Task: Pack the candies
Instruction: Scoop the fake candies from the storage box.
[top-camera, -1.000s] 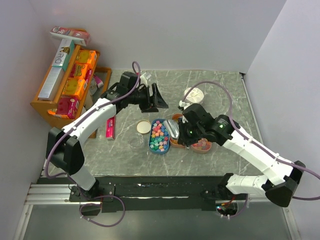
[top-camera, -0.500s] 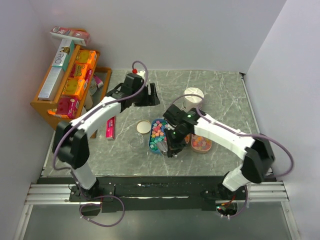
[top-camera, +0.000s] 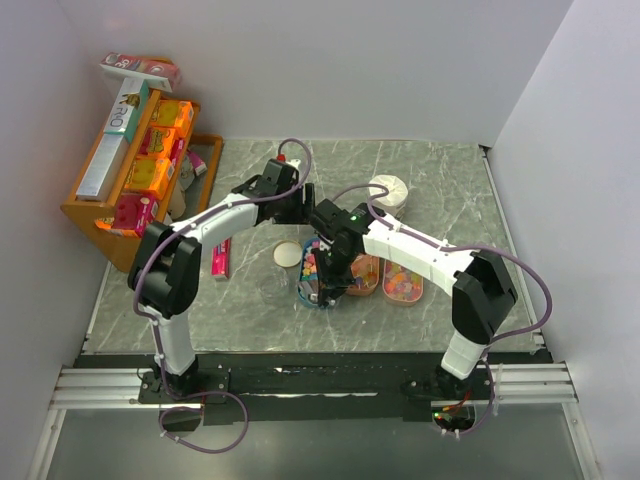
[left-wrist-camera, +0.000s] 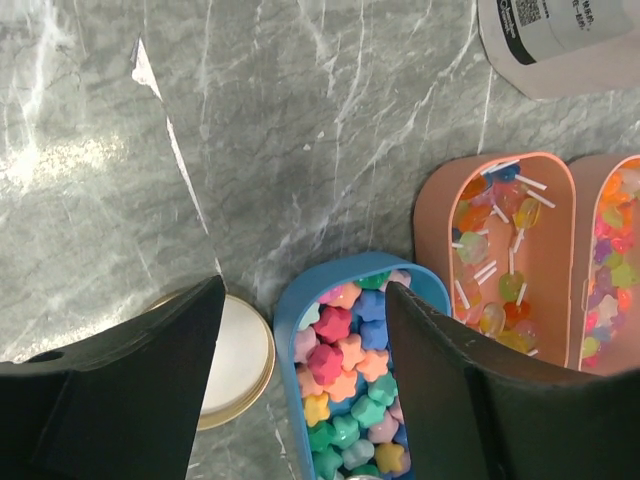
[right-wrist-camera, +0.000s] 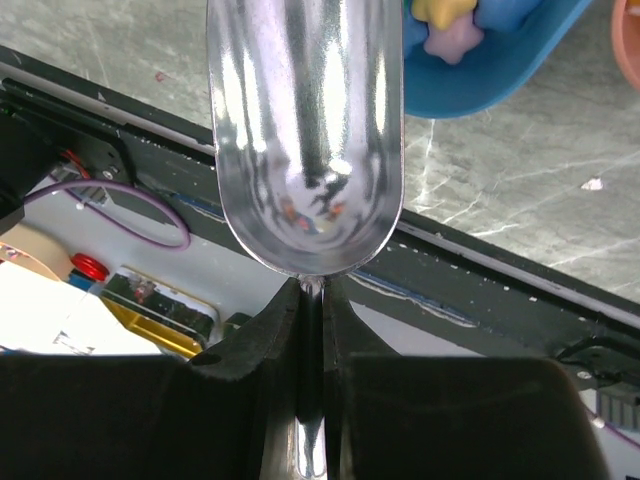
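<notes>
Right claw pinched metal scoop by handle, empty bowl poised by near end of blue tray, likely to dig star candies heaped inside. Left claw hovered spread above tray's far end.

candies: pink, green, orange (mixed) | tray: blue | lid: probably cream

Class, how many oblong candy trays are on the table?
3: blue tray leftmost, middle pink tray beside it, right pink tray beyond. Others may be hidden.
</notes>
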